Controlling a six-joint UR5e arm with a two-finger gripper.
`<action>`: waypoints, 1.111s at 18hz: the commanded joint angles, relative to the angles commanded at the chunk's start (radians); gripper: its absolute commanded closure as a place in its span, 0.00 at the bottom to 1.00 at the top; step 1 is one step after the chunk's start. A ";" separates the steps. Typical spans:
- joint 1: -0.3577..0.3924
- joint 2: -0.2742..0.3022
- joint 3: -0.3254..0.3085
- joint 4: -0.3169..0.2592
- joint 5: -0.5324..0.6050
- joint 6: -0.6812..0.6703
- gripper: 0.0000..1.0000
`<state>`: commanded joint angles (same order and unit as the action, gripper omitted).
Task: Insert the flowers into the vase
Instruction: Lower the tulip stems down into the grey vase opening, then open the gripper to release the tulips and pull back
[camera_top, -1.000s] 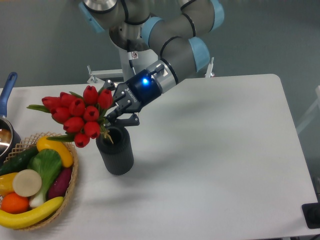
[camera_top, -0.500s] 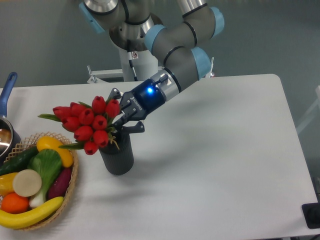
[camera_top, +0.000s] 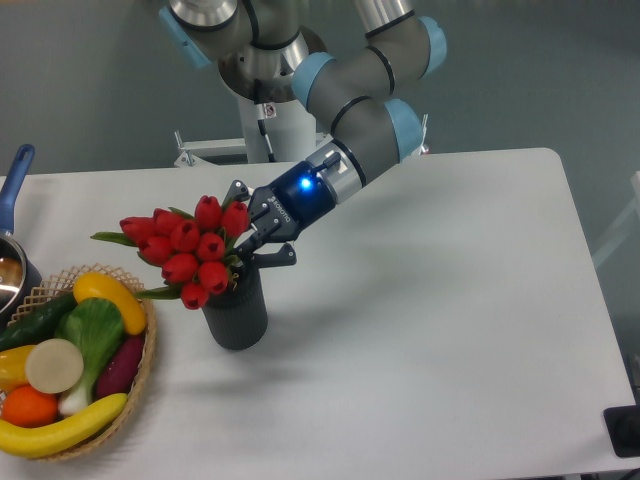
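The gripper (camera_top: 247, 237) is clamping its fingers on the stems of the flowers (camera_top: 190, 250), just behind the red buds, and is holding the bunch tilted with the blooms leaning away from the wrist. Directly beneath the fingertips, the vase (camera_top: 236, 313) is standing upright on the table (camera_top: 430, 300), with the stems entering its mouth. Beyond the blooms, a wicker basket (camera_top: 140, 375) of fruit and vegetables is sitting near the table's edge.
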<state>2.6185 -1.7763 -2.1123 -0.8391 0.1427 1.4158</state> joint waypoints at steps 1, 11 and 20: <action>0.000 -0.006 -0.002 0.000 0.000 0.006 0.71; 0.002 -0.043 0.003 0.002 0.005 0.011 0.56; 0.009 -0.057 0.000 0.002 0.006 0.075 0.00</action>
<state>2.6277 -1.8331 -2.1123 -0.8376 0.1488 1.4910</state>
